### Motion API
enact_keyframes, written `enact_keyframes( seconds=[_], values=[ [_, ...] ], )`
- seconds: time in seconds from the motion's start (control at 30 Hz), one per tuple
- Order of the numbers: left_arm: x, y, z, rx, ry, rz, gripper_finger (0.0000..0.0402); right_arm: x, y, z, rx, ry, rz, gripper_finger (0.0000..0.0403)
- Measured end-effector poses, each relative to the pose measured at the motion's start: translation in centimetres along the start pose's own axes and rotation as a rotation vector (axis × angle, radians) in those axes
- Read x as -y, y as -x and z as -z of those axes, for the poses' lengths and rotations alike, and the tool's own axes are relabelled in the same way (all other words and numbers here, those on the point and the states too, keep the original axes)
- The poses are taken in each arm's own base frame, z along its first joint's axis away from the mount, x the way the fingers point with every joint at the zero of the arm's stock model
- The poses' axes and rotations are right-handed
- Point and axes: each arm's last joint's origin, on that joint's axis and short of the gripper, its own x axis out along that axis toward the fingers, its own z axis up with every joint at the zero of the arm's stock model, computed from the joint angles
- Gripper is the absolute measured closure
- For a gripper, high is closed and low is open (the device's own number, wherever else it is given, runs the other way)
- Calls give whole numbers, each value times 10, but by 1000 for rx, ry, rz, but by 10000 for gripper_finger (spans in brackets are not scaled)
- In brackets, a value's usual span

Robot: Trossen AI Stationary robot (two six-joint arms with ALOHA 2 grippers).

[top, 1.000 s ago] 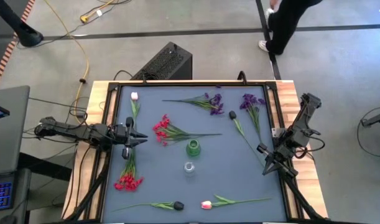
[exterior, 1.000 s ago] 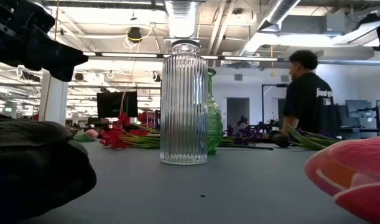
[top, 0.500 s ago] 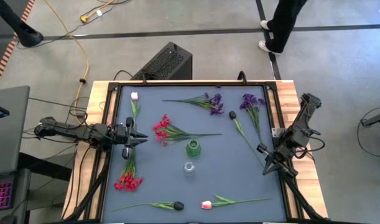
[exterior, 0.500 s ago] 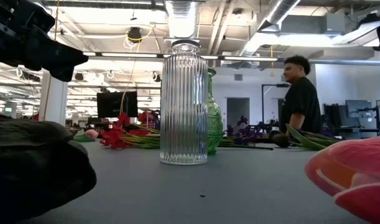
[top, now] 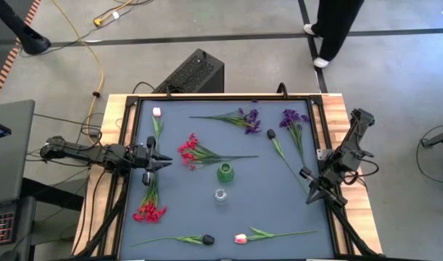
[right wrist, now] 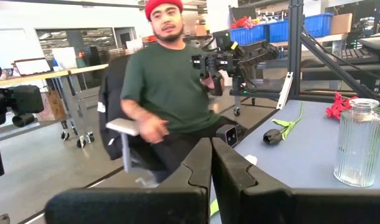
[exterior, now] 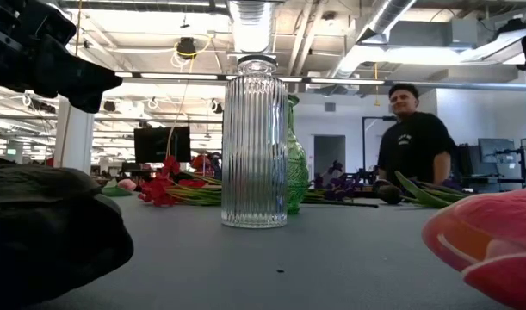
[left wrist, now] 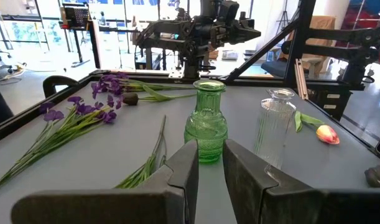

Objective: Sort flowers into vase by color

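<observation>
You're at the start: every flower lies on the surface, none in the green vase or clear vase at centre. Left gripper at mid-left is slightly parted; right gripper, nearly closed, holds nothing. Next, pick the red cluster beside your left jaws.

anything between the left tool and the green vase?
Yes. In the high view, the red flower lies across that stretch, its stem running from near the left tool toward the green vase.
</observation>
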Motion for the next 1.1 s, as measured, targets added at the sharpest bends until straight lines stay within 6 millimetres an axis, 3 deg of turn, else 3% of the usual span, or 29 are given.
enact_keyframes(
  seconds=[0.47, 0.7, 1.1],
  values=[
    [0, 0, 0, 0, 9, 0, 340, 0, 0, 0, 0, 0, 0, 363],
    [1, 0, 0, -9, 188, 34, 340, 0, 0, 0, 1, 0, 0, 363],
    [-1, 0, 0, 6, 236, -22, 340, 3, 0, -1, 7, 300, 41, 363]
  ],
)
